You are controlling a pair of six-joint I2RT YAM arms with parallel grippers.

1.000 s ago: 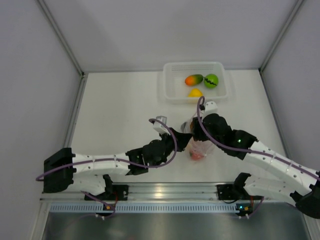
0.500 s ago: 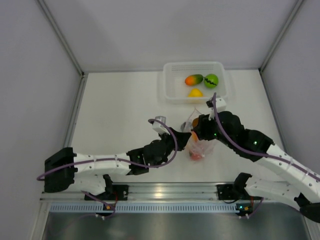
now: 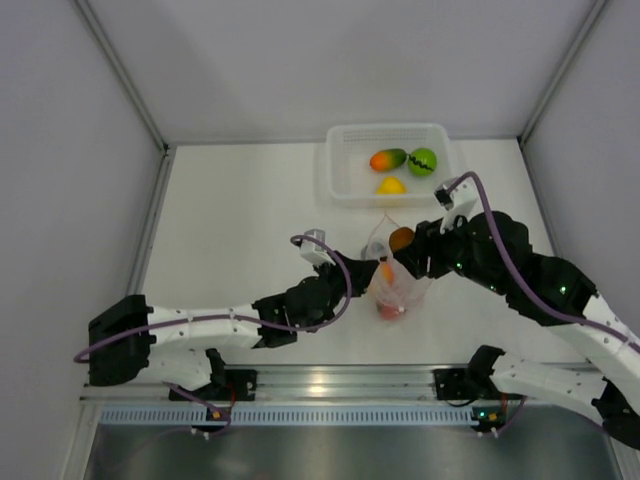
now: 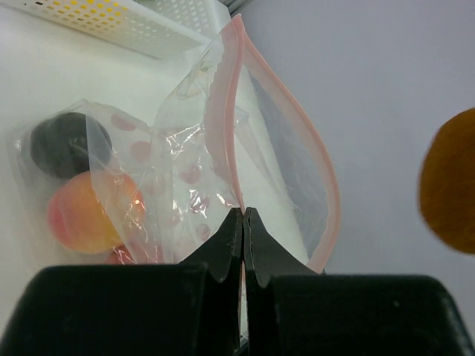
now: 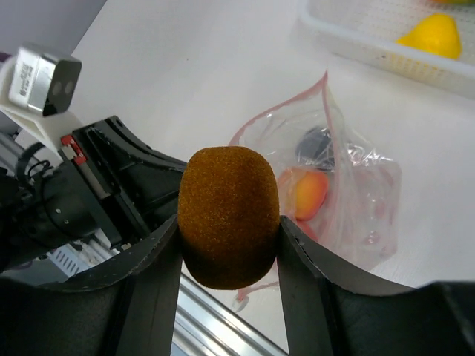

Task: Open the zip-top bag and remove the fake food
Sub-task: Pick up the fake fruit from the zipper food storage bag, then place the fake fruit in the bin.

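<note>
Brown fruit (image 5: 228, 215) higher now, above gaping clear bag (image 4: 185, 170)

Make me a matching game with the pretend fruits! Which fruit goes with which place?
Things:
1. brown fruit
2. yellow fruit
3. peach-orange fruit

Places:
A. in the white tray
B. inside the zip-top bag
C. held by the right end effector

Pairs: 1-C, 2-A, 3-B.
</note>
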